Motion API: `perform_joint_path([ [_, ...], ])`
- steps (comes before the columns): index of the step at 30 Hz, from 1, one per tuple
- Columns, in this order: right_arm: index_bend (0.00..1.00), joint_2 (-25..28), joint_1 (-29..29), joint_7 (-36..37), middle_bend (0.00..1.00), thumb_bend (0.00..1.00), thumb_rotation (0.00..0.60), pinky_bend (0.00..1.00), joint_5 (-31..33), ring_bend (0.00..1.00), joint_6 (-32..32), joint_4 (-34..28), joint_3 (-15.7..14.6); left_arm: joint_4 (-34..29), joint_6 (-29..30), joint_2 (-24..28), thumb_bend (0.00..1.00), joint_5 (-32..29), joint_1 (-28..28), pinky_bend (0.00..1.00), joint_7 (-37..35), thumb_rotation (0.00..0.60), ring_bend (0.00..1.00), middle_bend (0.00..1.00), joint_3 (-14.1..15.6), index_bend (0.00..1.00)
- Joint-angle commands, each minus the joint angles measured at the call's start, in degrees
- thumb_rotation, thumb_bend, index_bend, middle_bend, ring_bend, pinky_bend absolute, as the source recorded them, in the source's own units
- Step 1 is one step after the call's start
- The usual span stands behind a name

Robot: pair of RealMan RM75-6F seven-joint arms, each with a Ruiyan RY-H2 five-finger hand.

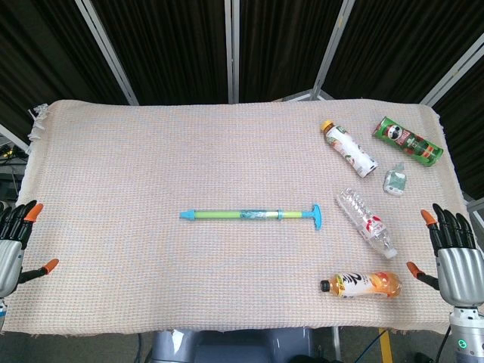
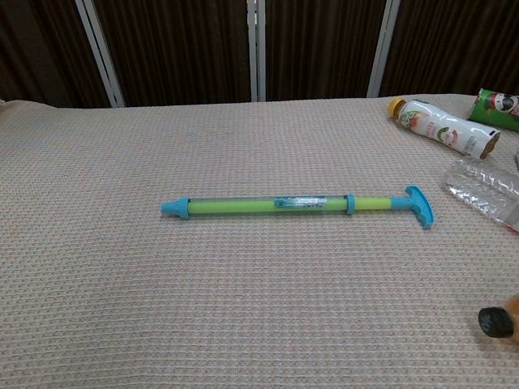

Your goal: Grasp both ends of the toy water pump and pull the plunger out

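The toy water pump lies flat across the middle of the table, green tube with a blue nozzle at its left end and a blue T-handle at its right end. The chest view shows the pump too, with the plunger mostly inside the tube and its handle to the right. My left hand hovers at the table's left edge, fingers spread, holding nothing. My right hand stands at the right edge, fingers apart and empty. Both hands are far from the pump and absent from the chest view.
A woven cloth covers the table. On the right lie a white bottle with a yellow cap, a green chip can, a small crumpled item, a clear plastic bottle and an orange drink bottle.
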Motion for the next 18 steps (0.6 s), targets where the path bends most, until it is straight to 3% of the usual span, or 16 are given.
perform_joint_path([
  [1,0.0,-0.1,0.0,0.2,0.0,0.0,0.6,0.0,0.1,0.0,-0.1,0.0,0.0,-0.1,0.0,-0.2,0.0,-0.2,0.0,0.0,0.7,0.6,0.0,0.0,0.0,0.0],
  [6,0.0,-0.4,0.9,0.3,0.02,0.0,0.6,0.0,0.6,0.01,-2.7,-0.3,-0.3,-0.2,-0.4,-0.2,0.0,-0.6,0.1,0.0,1.6,0.6,0.0,0.0,0.2,0.0],
  [8,0.0,-0.3,2.6,-0.7,0.21,0.0,0.6,0.01,0.9,0.2,-5.4,-1.0,0.0,-0.3,-0.3,-0.2,0.0,-0.8,0.1,0.0,1.7,0.6,0.0,0.0,0.0,0.0],
  [9,0.0,-0.3,3.2,-1.0,0.4,0.0,0.6,0.11,0.9,0.41,-6.3,-1.2,0.1,-0.3,-0.3,-0.3,0.0,-0.9,0.1,0.0,1.8,0.6,0.0,0.0,0.0,0.0],
  [10,0.0,-0.3,4.3,-1.6,0.58,0.0,0.6,0.31,1.0,0.62,-7.9,-1.3,0.4,-0.3,-0.4,-0.4,0.0,-1.1,0.1,0.0,1.9,0.6,0.0,0.0,-0.1,0.0],
  [11,0.0,-0.4,5.7,-2.1,0.72,0.0,0.6,0.56,1.1,0.76,-9.7,-1.3,0.8,-0.4,-0.6,-0.4,0.0,-1.4,0.0,0.0,2.0,0.6,0.0,0.0,-0.2,0.0],
  [13,0.0,-0.5,8.1,-2.4,0.85,0.0,0.6,0.89,1.8,0.89,-13.1,-1.8,1.7,-0.3,-1.1,-0.6,0.0,-1.8,-0.1,0.0,2.3,0.6,0.0,0.0,-0.3,0.0],
  [15,0.03,-0.6,9.6,-2.4,0.93,0.0,0.6,0.99,2.5,0.97,-15.3,-2.2,2.3,-0.2,-1.4,-0.6,0.0,-2.1,-0.2,0.0,2.6,0.6,0.0,0.0,-0.3,0.0],
  [18,0.12,-0.7,15.3,-1.2,0.98,0.0,0.6,1.0,5.9,1.0,-23.8,-4.3,4.9,0.4,-2.4,-1.0,0.0,-3.3,-0.4,0.0,3.5,0.6,0.0,0.0,-0.5,0.0],
])
